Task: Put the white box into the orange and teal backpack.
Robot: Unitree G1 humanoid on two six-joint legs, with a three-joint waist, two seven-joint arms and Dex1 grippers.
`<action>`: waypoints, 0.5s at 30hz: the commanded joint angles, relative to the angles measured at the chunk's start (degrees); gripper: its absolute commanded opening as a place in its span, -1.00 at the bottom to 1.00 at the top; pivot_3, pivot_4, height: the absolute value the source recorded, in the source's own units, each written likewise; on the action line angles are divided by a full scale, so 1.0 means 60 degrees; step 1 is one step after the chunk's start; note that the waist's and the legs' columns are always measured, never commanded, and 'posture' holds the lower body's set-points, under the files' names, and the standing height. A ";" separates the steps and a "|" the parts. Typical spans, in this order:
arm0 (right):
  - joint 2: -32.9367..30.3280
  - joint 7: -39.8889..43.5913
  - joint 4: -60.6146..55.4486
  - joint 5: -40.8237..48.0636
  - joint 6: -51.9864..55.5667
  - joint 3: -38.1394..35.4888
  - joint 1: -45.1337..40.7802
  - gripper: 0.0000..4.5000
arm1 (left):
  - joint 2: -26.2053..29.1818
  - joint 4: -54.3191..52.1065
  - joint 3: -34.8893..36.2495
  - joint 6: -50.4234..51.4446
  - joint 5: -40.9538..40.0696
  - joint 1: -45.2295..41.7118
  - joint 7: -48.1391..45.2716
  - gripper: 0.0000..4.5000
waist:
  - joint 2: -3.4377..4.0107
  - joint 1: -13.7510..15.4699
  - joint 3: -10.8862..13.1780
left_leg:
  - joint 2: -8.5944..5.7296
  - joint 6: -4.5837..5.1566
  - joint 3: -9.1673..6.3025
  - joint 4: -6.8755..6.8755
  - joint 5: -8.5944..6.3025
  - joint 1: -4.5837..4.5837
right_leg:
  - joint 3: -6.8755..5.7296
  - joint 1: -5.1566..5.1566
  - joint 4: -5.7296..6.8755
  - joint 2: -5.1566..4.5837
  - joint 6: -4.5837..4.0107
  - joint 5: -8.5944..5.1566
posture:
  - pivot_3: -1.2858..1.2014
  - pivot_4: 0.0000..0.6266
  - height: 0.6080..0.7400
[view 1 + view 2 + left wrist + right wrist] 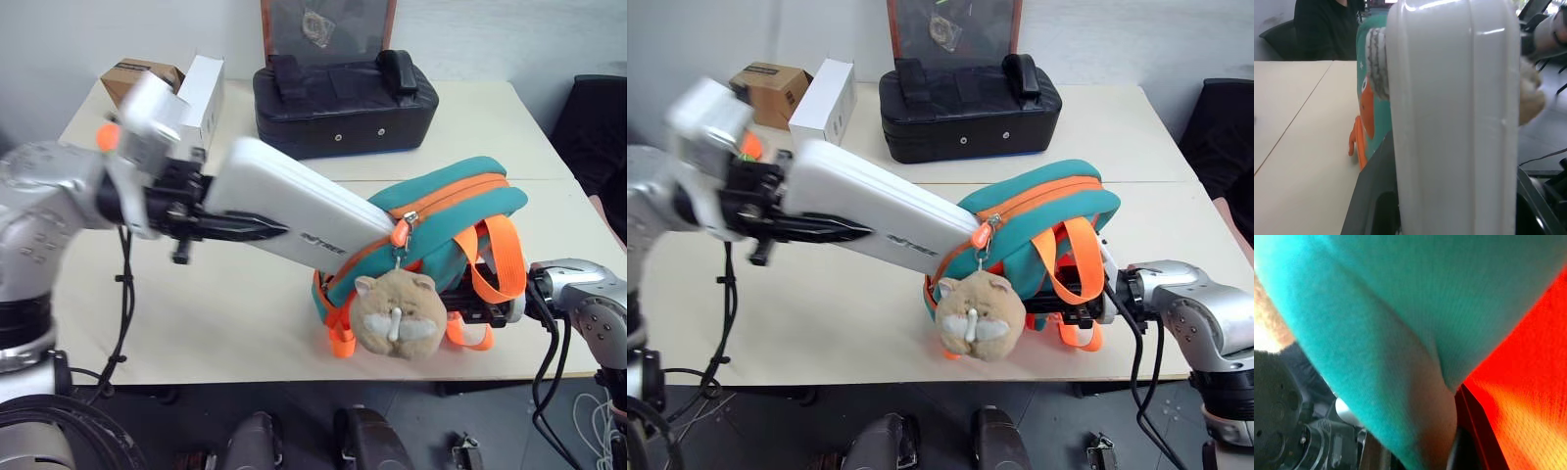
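At the centre of the left eye view the white box (pixel 299 215) lay slanted, its long axis running from the upper left down to the lower right, and this axis pointed straight at the zipper opening of the orange and teal backpack (pixel 451 211). The left gripper (pixel 211 223) was pinching the box at its upper left end, with one black finger lying along the lower edge of the case, so the backpack lay directly ahead of this claw, along the line of the box. The lower right end of the box was already touching the mouth of the backpack, beside the orange zipper pull, but most of the case was outside. The backpack stood upright on the table (pixel 196 323), right of centre in the frame, with the plush animal keychain (pixel 397 311) hanging in front of it. At the lower right, the right gripper (pixel 1080 305) was pressed together on the backpack, near the orange straps (pixel 1068 259), and seemed to hold the bag steady. In my judgement, the coming move was a push along the long axis of the box, and the left arm was the one placed for it.
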 commanded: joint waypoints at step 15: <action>-0.0007 -0.0404 -0.1566 0.0777 0.0142 -0.0094 0.0309 -1.00 | -0.4291 0.1131 -0.2233 -0.1826 0.3104 0.0187 0.2480 -0.41 | 0.0000 -0.0002 0.0000 | 0.0002 0.0010 -0.0014 0.0008 0.0000 -0.0004 | -0.0002 0.0005 0.0000 -0.0001 0.0008 0.0005 | 0.03 -0.52 1.00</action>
